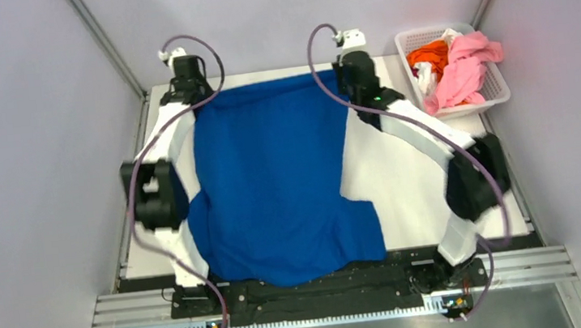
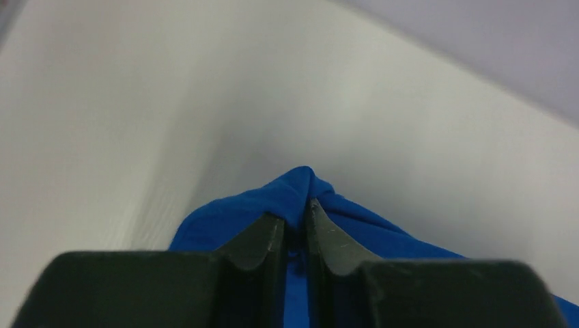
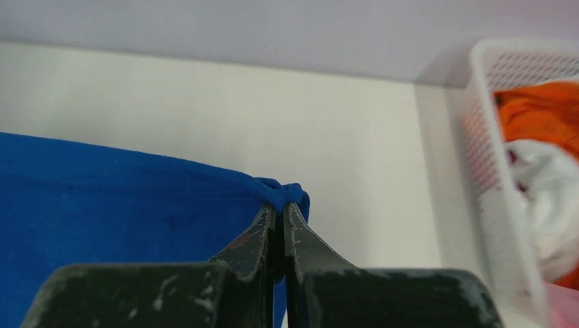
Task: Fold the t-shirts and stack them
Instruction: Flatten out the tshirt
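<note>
Two-handed bit: with left gripper (image 2: 295,213) and right gripper (image 3: 280,209) each clamped on a far corner of the blue t-shirt (image 1: 272,174), pull evenly, lay flat.

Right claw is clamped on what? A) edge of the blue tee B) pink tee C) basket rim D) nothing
A: the right wrist view shows the right claw shut on a bunched edge of the blue tee, apart from the basket.
</note>
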